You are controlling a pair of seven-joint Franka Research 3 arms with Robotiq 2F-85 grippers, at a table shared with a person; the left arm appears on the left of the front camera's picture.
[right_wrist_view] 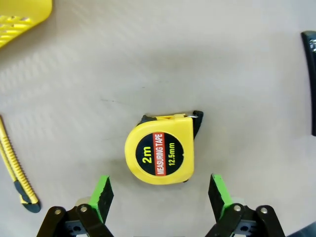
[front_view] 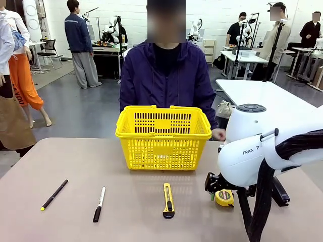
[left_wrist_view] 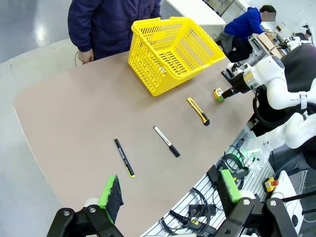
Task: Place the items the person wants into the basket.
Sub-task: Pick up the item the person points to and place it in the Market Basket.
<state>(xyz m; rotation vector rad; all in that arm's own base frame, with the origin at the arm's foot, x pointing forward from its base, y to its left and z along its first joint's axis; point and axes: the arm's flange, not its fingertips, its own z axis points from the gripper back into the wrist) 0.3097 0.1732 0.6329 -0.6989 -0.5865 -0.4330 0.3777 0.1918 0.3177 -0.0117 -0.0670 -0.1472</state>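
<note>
We count one tape measure (right_wrist_view: 160, 150), lying flat with its printed face up on the table (front_view: 126, 222). It sits on the robot's right, nearer the robot's side than the basket (front_view: 162, 151) and just right of the utility knife (front_view: 168, 200). The right gripper (right_wrist_view: 160, 183) hangs low over it. Its two fingers (right_wrist_view: 101, 197) stand wide apart, one on either side of the tape measure's near edge, and we see no pad touching it (whether the tips reach the table we cannot tell). The right arm (front_view: 247, 151) bends in from the right side with its wrist turned down over that spot. Moving outward, four tools lie apart in a loose row along the near half of the table. From right to left they are the tape measure, one utility knife, one marker (front_view: 99, 203) with its black cap toward the robot, and one pen (front_view: 54, 194) set at a slant. Beyond them stands one yellow basket, upright near the far edge, and nothing shows through its slotted front wall. One person (front_view: 166, 80) stands right behind it, with a hand (front_view: 218, 134) at the table's edge beside the basket. The left gripper (left_wrist_view: 168, 174) is raised high off the table's near left corner, tilted to look across the whole table. Its fingers (left_wrist_view: 111, 195) are spread apart with nothing between them.
</note>
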